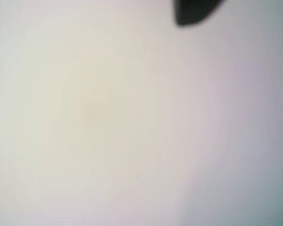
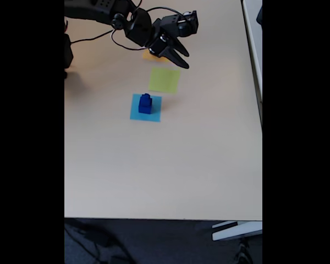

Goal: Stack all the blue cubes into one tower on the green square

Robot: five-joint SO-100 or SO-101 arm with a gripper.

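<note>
We see the blue cubes (image 2: 145,104) stacked mid-table (image 2: 154,176) on the light-blue square (image 2: 135,114), w/ lots of room; fingers (image 2: 181,52) released, empty, near the green square (image 2: 164,80).

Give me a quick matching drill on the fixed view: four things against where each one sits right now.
Things:
1. blue cubes
2. green square
3. orange square
4. gripper

Places:
A. bare, between the other two patches
B. stacked on the light-blue square
C. partly hidden under the arm
D. in the air above the table, holding nothing, up from the green patch

Pairs: 1-B, 2-A, 3-C, 4-D
</note>
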